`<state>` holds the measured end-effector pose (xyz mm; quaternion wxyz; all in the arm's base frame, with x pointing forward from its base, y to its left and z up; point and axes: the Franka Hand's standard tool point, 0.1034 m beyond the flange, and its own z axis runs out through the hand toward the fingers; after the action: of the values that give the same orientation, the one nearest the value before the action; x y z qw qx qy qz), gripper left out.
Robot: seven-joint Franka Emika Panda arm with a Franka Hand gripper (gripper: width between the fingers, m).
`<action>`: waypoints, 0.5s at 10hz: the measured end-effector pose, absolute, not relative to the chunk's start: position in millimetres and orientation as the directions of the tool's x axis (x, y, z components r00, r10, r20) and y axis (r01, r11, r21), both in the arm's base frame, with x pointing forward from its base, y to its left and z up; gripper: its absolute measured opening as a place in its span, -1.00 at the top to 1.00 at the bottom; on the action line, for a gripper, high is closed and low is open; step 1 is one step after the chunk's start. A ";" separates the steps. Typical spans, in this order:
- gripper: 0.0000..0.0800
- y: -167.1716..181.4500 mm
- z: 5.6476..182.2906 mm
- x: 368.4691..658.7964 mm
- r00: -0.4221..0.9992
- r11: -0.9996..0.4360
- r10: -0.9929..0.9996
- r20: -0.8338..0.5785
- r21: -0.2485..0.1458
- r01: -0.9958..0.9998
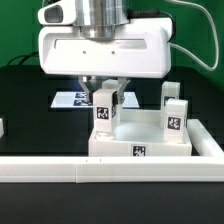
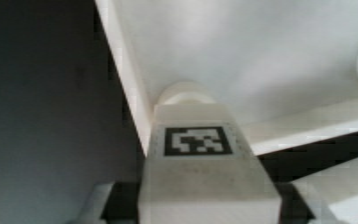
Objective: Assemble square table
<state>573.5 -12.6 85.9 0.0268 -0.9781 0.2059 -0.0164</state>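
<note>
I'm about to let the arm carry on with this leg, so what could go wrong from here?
1. The gripper holds a tagged leg over the tabletop; in the wrist view its tip sits near the rim, so it may miss the socket.
2. An off-axis push could shift the tabletop.
3. The gripper body could clip a standing leg nearby.

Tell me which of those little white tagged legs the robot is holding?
The leg between the fingers, at the tabletop's corner on the exterior view's left; the other legs stand at the other corners.
</note>
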 end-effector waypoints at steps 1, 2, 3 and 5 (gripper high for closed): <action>0.27 -12.4 85.9 573.5 0.876 -0.875 -0.481 0.016 -0.061 -0.480; 0.27 -10.5 85.6 573.3 0.814 -0.813 -0.580 0.009 -0.065 -0.579; 0.27 -8.6 85.1 572.9 0.745 -0.744 -0.667 0.003 -0.066 -0.665; 0.27 -6.1 84.6 574.1 0.581 -0.579 -0.814 0.000 -0.073 -0.812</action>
<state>574.1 -6.1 84.6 0.0326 -0.8884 0.4576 -0.0165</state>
